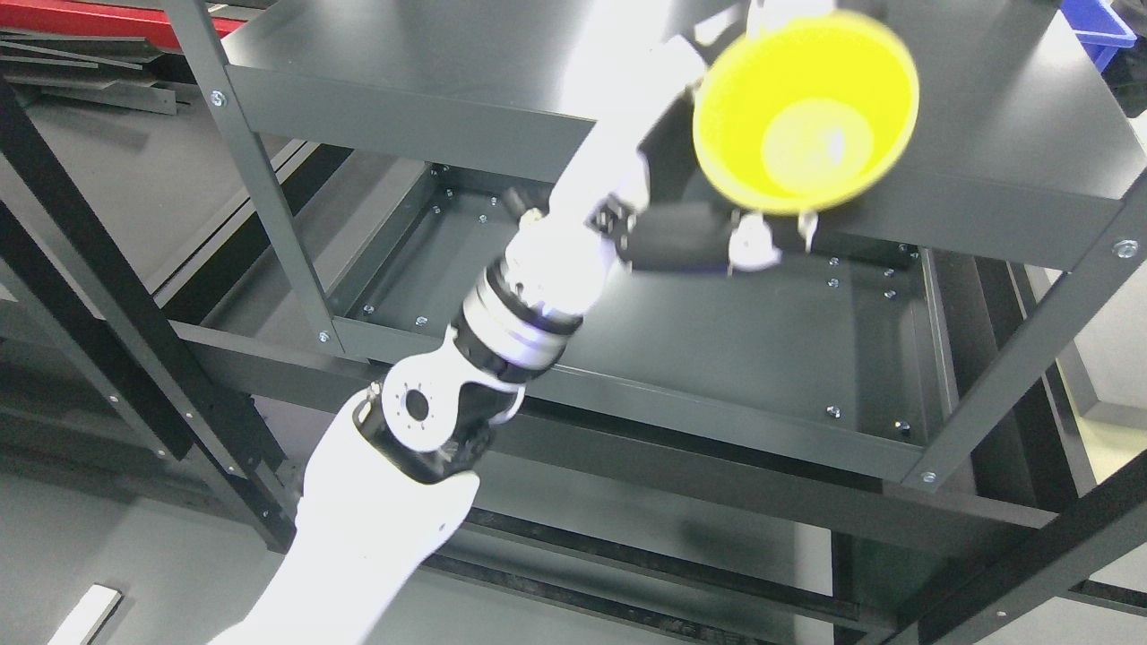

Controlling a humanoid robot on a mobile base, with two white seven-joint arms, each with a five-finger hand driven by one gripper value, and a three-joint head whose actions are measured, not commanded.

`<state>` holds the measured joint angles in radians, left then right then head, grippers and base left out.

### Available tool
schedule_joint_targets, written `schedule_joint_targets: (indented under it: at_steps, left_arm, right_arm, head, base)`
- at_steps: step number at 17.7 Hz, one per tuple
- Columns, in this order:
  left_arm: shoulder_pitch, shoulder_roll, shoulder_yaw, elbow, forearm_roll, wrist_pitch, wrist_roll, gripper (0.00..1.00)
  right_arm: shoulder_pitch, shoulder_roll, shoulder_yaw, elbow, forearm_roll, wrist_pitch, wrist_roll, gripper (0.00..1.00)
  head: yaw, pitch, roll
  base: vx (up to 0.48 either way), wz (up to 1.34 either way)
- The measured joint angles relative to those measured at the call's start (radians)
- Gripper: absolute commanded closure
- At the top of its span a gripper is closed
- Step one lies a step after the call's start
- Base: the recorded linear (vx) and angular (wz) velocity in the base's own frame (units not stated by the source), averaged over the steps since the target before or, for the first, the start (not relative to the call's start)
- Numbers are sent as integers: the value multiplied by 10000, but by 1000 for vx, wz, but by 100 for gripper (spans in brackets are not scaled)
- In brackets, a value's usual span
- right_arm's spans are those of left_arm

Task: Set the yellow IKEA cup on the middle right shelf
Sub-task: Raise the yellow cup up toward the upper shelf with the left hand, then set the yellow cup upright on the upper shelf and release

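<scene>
Left arm (pixel 394 502): enters at the lower left, reaches up and rightward across the rack's front rail toward the upper right.
Wrist joint (pixel 515 313): just below and left of the hand, in front of the lower shelf level.
Left hand (pixel 708 224): closed around the yellow cup from beneath and behind; dark palm under the base, pale fingertips (pixel 751 246) showing below the rim; grip looks firm, though exact finger wrap on the far side cannot be told.
Yellow cup (pixel 806 112): carried in the hand, mouth tilted toward the camera, inside empty; appears lifted, not resting on any surface.
Upper shelf panel (pixel 1004 116): directly behind and beside the cup, at hand height; cup overlaps its front edge in this view, contact not discernible.
Lower shelf panel (pixel 717 358): below the hand, bare dark metal with bolts at the corners.
Right upright (pixel 1030 358): right of and below the hand, slanting down from the upper panel's corner.
Blue bin (pixel 1098 27): far beyond the hand, upper right corner, only partly visible.
Done so far: cup grasped and brought up to the rack.
Left to do: likely set the cup upright on the target shelf, loosen the fingers, pull the arm clear; which panel counts as middle right cannot be told from here.
Right arm: out of view.
</scene>
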<state>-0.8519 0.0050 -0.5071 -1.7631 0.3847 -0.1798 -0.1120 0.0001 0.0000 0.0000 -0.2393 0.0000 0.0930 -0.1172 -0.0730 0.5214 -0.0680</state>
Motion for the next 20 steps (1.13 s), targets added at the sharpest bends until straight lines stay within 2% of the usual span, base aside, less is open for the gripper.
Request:
schedule_joint_targets:
  at_steps: [2,5,8,11,15,18,20]
  left_arm:
    - [-765,-10,124,12,205,1440,1498,100]
    - [-1726,-21,386,223,382,3535,3097,100]
    - [-2571,-29,722,697,523,5235,3677,99]
    - [-2934,-34,1045,1227,596,6221,3832,94]
    - [-2994,-39,1400,1890,616,7135,3874,73]
    - [-2953,-41,1633,2363,622,7762,3720,42]
    - [-2911,-42,1737,2579,619,8132,3400,29]
  right_arm:
    - [0,0,0,0,0,0,0,1]
    - [-1,0,0,0,0,0,0,1]
    - [-1,0,0,0,0,0,0,1]
    - [-1,0,0,0,0,0,0,1]
    - [-1,0,0,0,0,0,0,1]
    - [-1,0,0,0,0,0,0,1]
    - [-2,0,0,0,0,0,0,1]
  head:
    - [0,0,0]
    - [0,0,0]
    - [0,0,0]
    - [0,0,0]
    - [0,0,0]
    - [0,0,0]
    - [0,0,0]
  base:
    - [0,0]
    - [0,0]
    - [0,0]
    - [1,-22]
    - [0,0]
    - [0,0]
    - [0,0]
